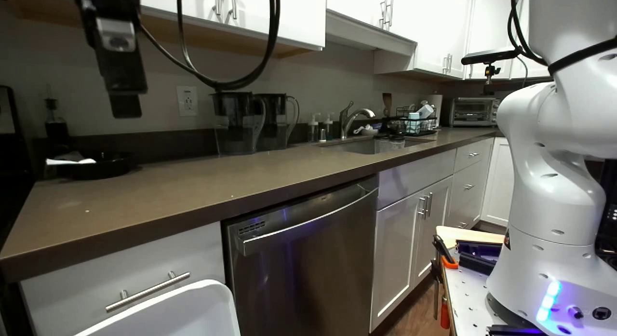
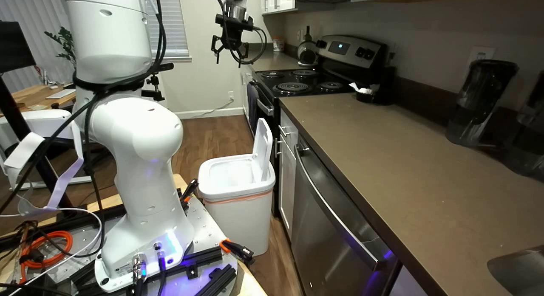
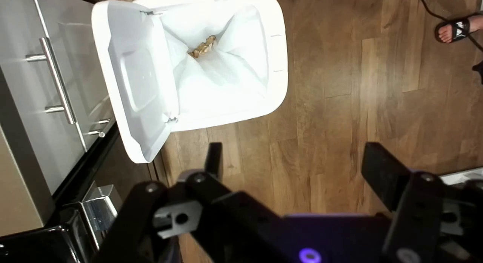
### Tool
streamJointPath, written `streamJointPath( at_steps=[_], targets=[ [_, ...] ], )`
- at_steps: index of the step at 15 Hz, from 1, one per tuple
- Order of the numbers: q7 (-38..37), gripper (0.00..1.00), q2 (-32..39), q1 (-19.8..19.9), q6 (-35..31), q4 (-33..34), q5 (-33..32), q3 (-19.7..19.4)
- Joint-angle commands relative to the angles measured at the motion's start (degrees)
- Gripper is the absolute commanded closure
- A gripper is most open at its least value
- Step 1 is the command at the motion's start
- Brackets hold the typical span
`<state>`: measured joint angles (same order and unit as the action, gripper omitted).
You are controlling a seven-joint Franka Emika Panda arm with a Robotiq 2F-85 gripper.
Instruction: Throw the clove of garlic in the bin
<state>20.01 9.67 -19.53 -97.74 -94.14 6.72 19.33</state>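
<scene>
The gripper (image 2: pixel 229 57) is hanging high, pointing down, and its fingers (image 3: pixel 214 157) are standing wide apart, wooden floor (image 3: pixel 324 123) showing between them in the wrist view. The white bin (image 2: pixel 238 219) is standing on that floor to the left of the counter (image 2: pixel 361 160), as I'm seeing it in an exterior view, its lid (image 2: pixel 264 146) standing raised on the counter side. Looking down inside, I'm making out a tan clump (image 3: pixel 202 48) lying in the pale liner (image 3: pixel 226 85); whether the clove of garlic is lying among it, I cannot tell. Two pale specks (image 1: pixel 87 211) are dotting the near part of the counter, too small for naming. Farther back, two dark pitchers (image 1: pixel 236 124) are standing just beside each other, and to their left a black dish (image 1: pixel 103 169) is holding something white (image 1: pixel 72 161). Over to the right in the wrist view, a sandalled foot (image 3: pixel 453 31) is resting.
</scene>
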Motion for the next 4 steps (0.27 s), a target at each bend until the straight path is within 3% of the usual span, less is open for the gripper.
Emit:
streamJointPath(
  at_steps=[1, 4],
  targets=[
    [-0.91, 0.0, -4.28, 0.97, -2.74, -4.05, 0.91, -0.52],
    [-2.2, 0.0, -6.28, 1.01, -4.23, -5.8, 0.57, -1.05]
  ],
)
